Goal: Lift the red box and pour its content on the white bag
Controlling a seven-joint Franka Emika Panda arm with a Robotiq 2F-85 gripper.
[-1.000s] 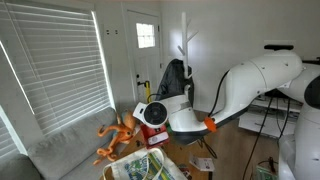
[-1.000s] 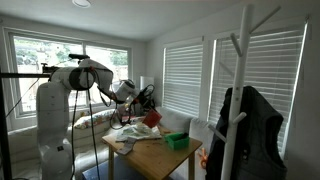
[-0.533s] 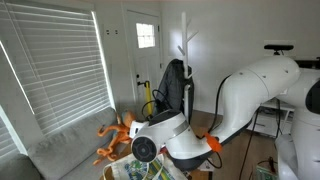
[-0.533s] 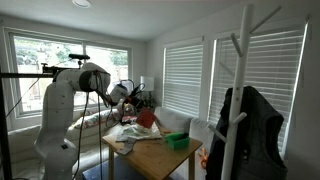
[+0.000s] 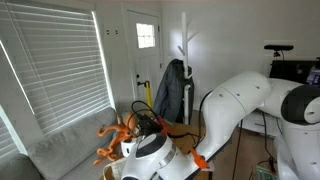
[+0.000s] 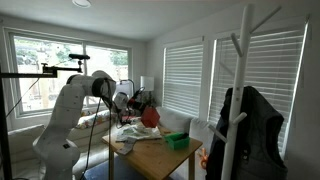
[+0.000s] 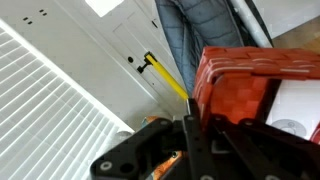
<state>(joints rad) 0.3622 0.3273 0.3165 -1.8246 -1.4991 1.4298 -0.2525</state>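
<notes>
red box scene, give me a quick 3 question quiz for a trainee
1. True or false: the red box rests on the wooden table.
2. The green bin stands: A on the table, B on the floor, C on the sofa.
3. Fill in: the coat rack carries a dark ___.
Key: 1 false, the claw holds it above the table. 2 A. 3 jacket.
</notes>
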